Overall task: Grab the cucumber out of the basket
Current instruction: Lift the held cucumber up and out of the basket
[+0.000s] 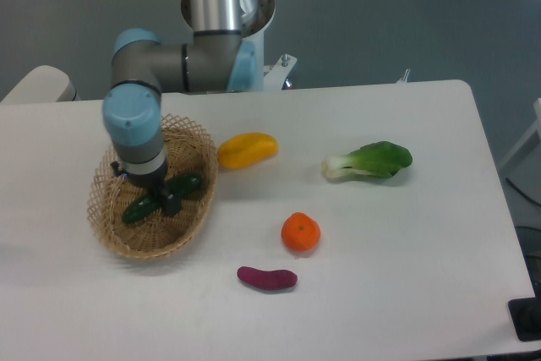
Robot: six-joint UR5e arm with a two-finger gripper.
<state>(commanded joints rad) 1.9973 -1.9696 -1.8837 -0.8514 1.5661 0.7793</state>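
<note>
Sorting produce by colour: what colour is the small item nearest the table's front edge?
Purple, the sweet potato; the fixed camera shows it.
</note>
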